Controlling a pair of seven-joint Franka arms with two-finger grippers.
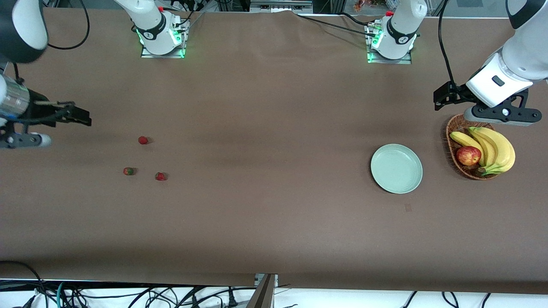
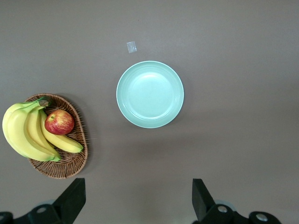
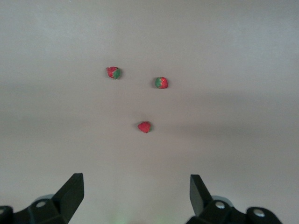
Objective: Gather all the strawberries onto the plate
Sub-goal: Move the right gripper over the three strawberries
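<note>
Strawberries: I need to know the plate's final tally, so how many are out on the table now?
3, all on the bare table toward the right arm's end: one strawberry farthest from the front camera, two nearer it. None is in the plate.

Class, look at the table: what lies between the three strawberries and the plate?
Nothing: in the front view only bare brown table stretches from the strawberries to the plate.

No readable text or labels.

Brown-covered table [image 1: 274,107], tangled cables [image 1: 128,295] below.
</note>
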